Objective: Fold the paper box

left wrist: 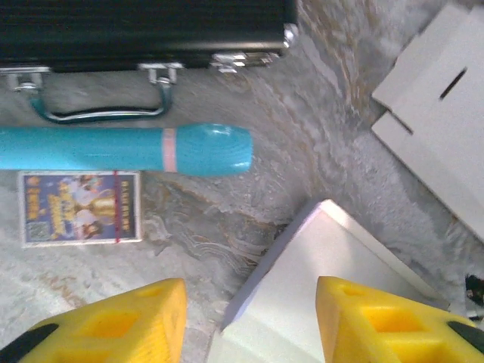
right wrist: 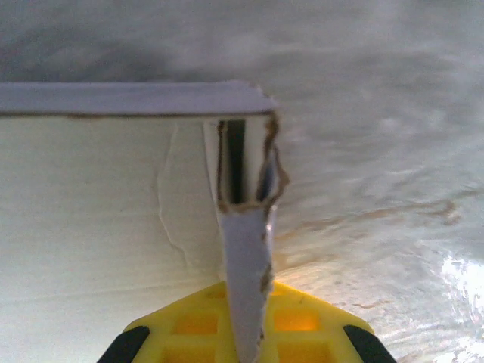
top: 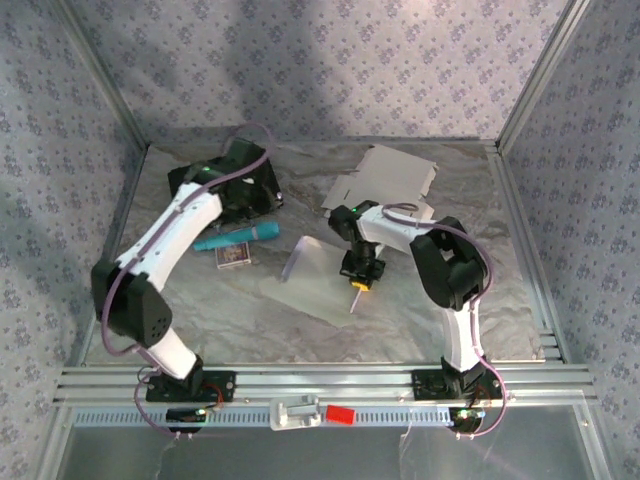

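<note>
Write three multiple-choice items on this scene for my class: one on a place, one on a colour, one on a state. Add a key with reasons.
1. Where does the pen lie?
A. between the case and the card pack
B. on top of the case
C. inside the case

2. What colour are the fingers of the left gripper?
A. red
B. yellow
C. green

3. How is the right gripper?
A. open above the case
B. shut on the pen
C. shut on a flap of the box

Key:
1 A: the pen lies on the table with the case on one side and the card pack on the other.
2 B: both fingers are bright yellow.
3 C: the flap runs down between its closed fingers.
</note>
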